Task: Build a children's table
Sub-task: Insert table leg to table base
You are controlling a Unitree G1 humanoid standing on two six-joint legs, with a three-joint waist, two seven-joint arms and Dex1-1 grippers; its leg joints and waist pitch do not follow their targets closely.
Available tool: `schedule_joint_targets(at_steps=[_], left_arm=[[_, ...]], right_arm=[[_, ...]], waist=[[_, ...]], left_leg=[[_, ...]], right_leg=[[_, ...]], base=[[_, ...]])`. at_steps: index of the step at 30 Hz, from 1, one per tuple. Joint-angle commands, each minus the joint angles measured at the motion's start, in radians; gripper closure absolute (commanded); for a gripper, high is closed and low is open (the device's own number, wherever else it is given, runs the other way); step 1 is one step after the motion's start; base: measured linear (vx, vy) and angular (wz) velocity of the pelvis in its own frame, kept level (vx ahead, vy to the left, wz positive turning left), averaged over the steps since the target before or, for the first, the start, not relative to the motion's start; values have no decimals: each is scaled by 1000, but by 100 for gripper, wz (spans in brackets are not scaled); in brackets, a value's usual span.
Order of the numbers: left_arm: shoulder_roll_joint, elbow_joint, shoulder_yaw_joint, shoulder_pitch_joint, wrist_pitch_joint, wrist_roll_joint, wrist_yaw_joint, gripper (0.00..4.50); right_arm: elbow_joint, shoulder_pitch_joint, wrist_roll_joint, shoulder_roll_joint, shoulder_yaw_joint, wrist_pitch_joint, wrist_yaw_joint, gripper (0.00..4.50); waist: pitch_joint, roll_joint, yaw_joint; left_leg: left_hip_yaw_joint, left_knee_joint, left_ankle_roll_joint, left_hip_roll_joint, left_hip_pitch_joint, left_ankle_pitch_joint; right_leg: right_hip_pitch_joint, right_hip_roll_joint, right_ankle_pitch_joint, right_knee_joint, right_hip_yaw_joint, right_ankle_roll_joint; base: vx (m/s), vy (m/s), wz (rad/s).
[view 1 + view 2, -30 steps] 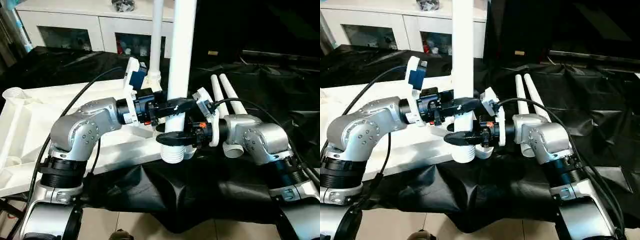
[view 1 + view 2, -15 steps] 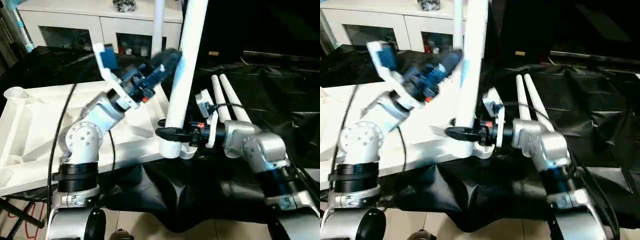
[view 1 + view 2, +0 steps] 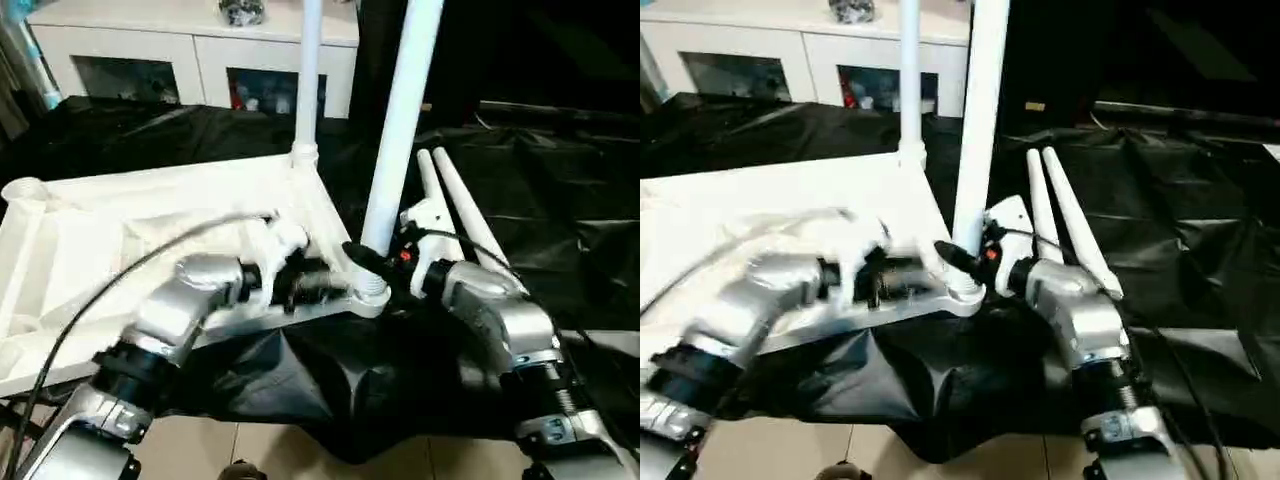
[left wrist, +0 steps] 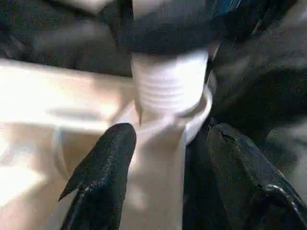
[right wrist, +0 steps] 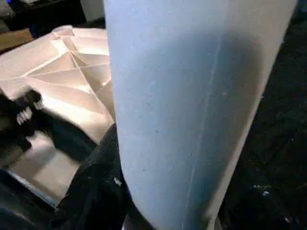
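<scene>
Children's table top [image 3: 150, 215] lies upside down, ribs up, on the black-draped desk [image 3: 560, 210], w/ its near corner at the desk's front edge. One leg [image 3: 305, 80] already stands upright in the far corner socket. A second leg [image 3: 400, 120] stands, leaning slightly, w/ its threaded end entering the near corner socket [image 3: 368, 297]. Two spare legs [image 3: 455, 205] lie side by side on the drape, just beside the right arm.

Right gripper [image 3: 362, 258]: jaws closed around the second leg low down, just above the threads; one black finger is seen against the tube in the right wrist view. Left gripper [image 4: 168, 158]: jaws apart, straddling the socket wall, holding nothing as far as you can judge. Left arm is blurred in the head views.

Handling, judged: the leg looks like light, stiff, hollow plastic w/ a smooth surface, so expect slip under twist. Keep your hold low near the threads, where the lean is easiest to correct. Threads appear only partly seated; cross-threading is the risk if you turn before the tube is square to the socket. The top looks light enough to skid on the drape, so brace it at the corner w/ the left jaws.
</scene>
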Motion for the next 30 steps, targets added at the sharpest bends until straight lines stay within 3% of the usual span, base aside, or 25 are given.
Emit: schedule_joint_targets(at_steps=[1, 9, 16, 22, 26, 30], left_arm=[[6, 32, -21, -26, -7, 37, -11, 202], [22, 105, -54, -27, -71, 105, -32, 255], [42, 76, -60, -11, -58, 118, -62, 303], [60, 78, -81, -12, -64, 147, -87, 342], [70, 46, -79, -14, -41, 148, -112, 381], [78, 35, -87, -17, -25, 153, -132, 389]], right_arm=[[-11, 14, -3, 7, -5, -12, -20, 258], [-1, 4, -12, 12, -22, -34, -45, 258], [20, -7, -10, 11, -27, -30, -54, 258], [28, -12, -14, 11, -12, -28, -37, 258], [34, -25, -9, -14, 18, 33, 26, 258], [36, -31, -19, -35, 42, 36, 69, 258]], waist=[[-73, 23, -6], [-72, 22, -5], [-70, 23, -5], [-68, 24, -8], [-68, 25, -16], [-67, 27, -22]], left_leg=[[5, -62, -52, 2, 24, -154], [4, -65, -47, 4, 25, -177], [4, -68, -50, 6, 25, -195], [4, -69, -47, 5, 23, -196], [4, -67, -40, 3, 22, -191], [4, -67, -37, 4, 21, -193]], right_leg=[[42, -43, 103, -66, 45, -192], [41, -45, 86, -70, 46, -202], [39, -46, 62, -70, 46, -209], [40, -46, 56, -71, 46, -210], [42, -45, 64, -70, 46, -216], [42, -45, 61, -71, 46, -225]], base=[[0, 0, 0], [0, 0, 0], [0, 0, 0], [0, 0, 0], [0, 0, 0], [0, 0, 0]])
